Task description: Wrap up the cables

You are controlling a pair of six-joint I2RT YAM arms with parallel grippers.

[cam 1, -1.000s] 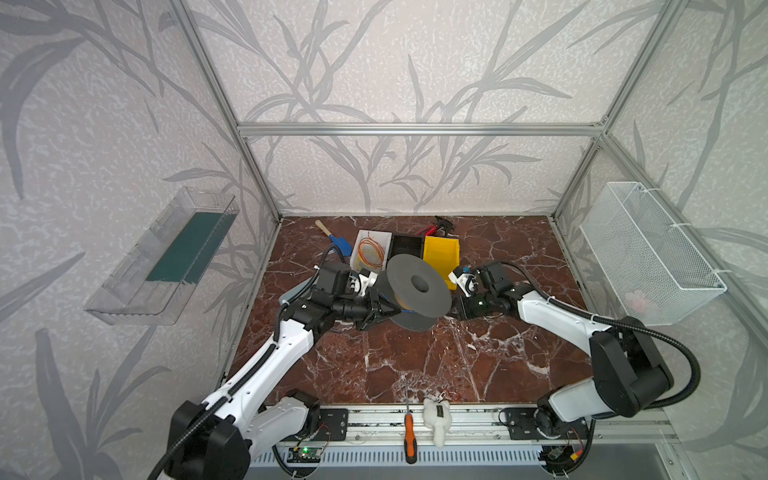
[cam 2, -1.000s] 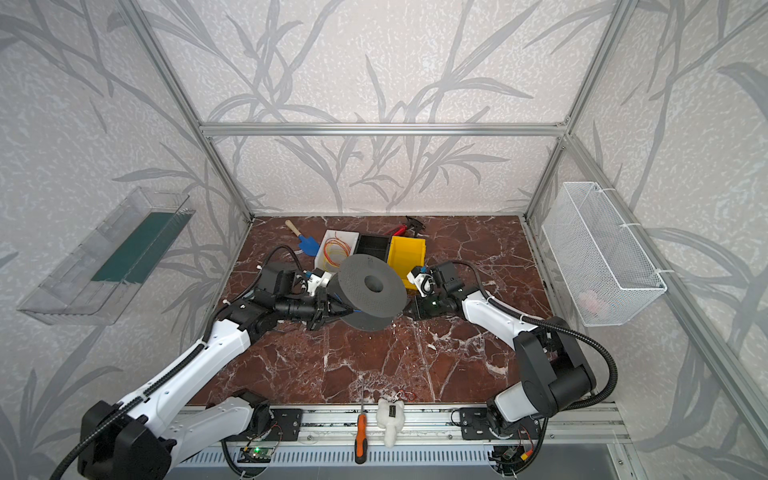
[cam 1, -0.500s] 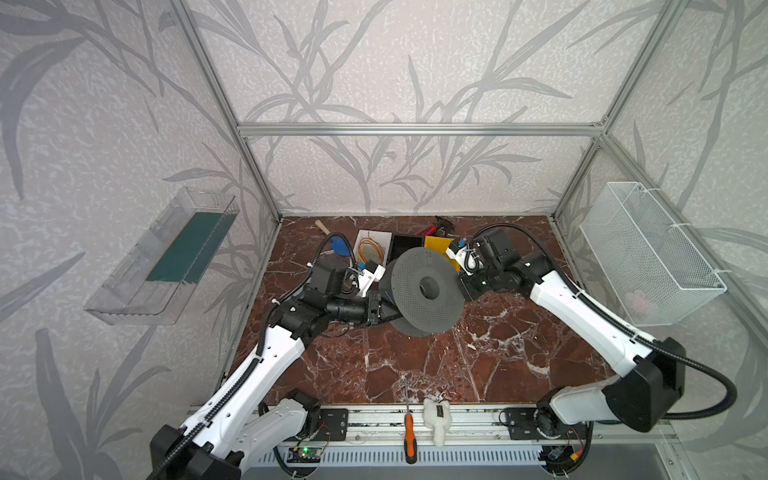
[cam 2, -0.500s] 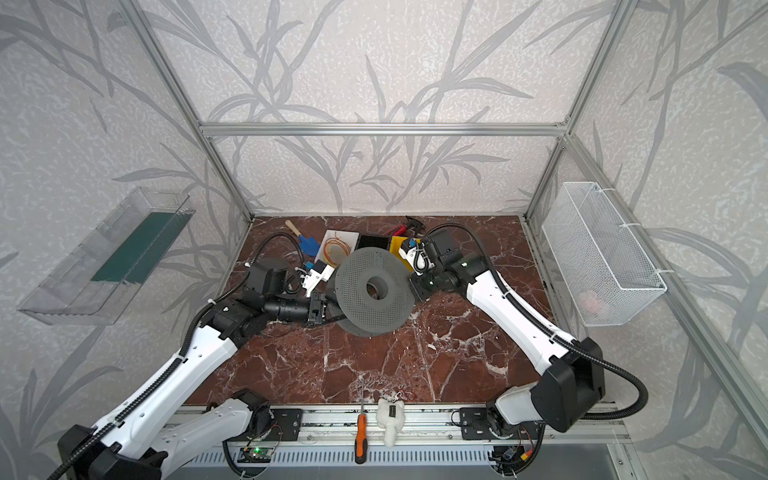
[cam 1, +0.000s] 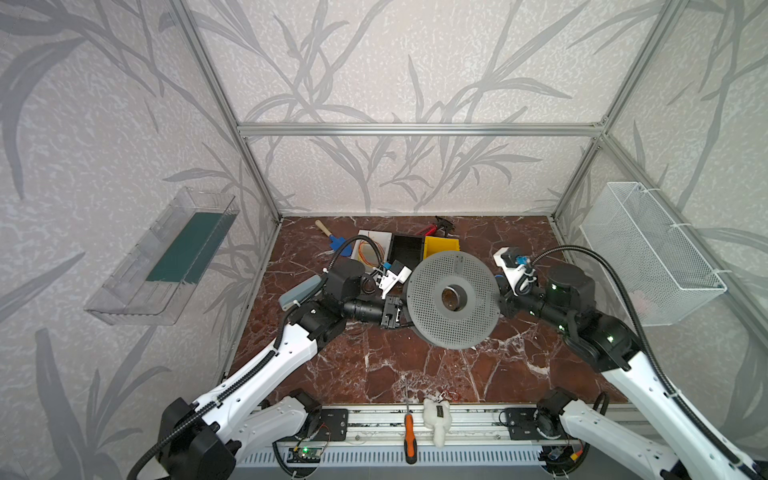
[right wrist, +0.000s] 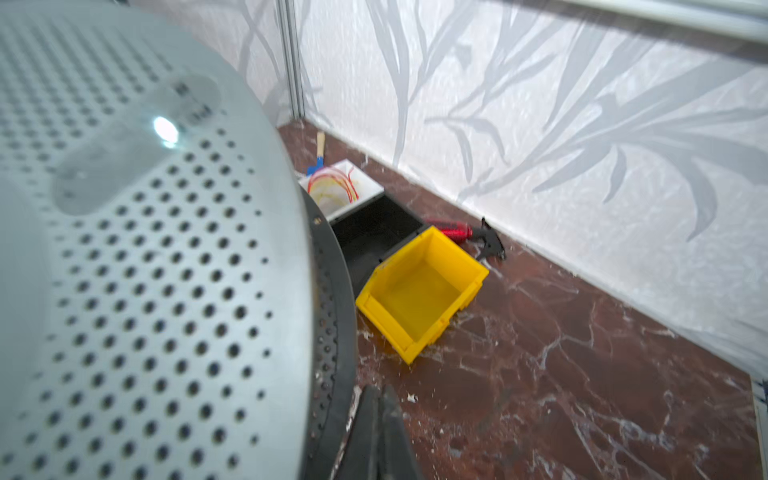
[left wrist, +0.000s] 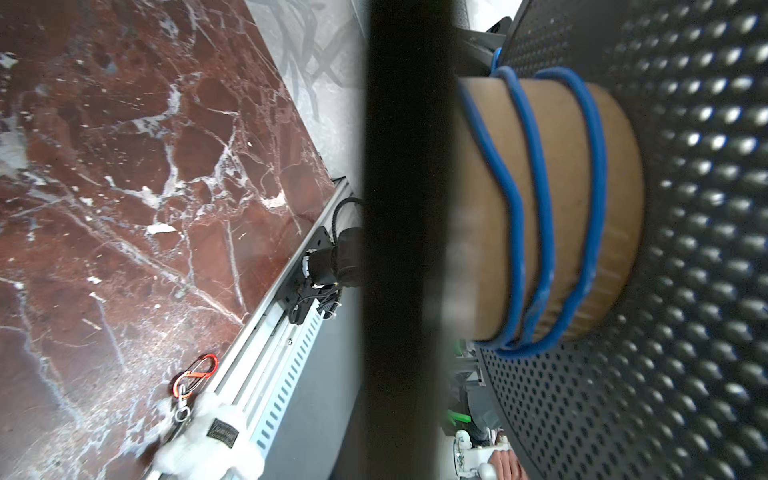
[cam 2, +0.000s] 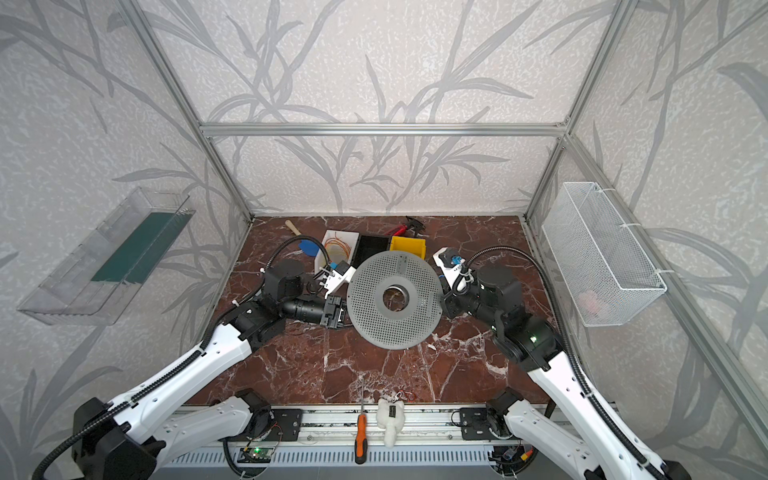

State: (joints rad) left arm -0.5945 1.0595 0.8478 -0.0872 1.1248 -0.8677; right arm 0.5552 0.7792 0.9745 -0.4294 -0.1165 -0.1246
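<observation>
Wire (left wrist: 536,187) wraps the reel (cam 1: 453,332), which the left gripper (cam 1: 397,312) pinches by its rim to hold it up, while the right gripper (right wrist: 377,415) is closed on the wire.

Both arms reach in from the near edge toward the middle, elbows bent and forearms angled inward, so the two wrists face each other. The left claw (cam 1: 394,312) points to the right with its jaws closed; its tips are hidden in both top views. The right claw (right wrist: 379,399) points to the left, its two black fingers (right wrist: 395,432) pressed together with no gap between them.
</observation>
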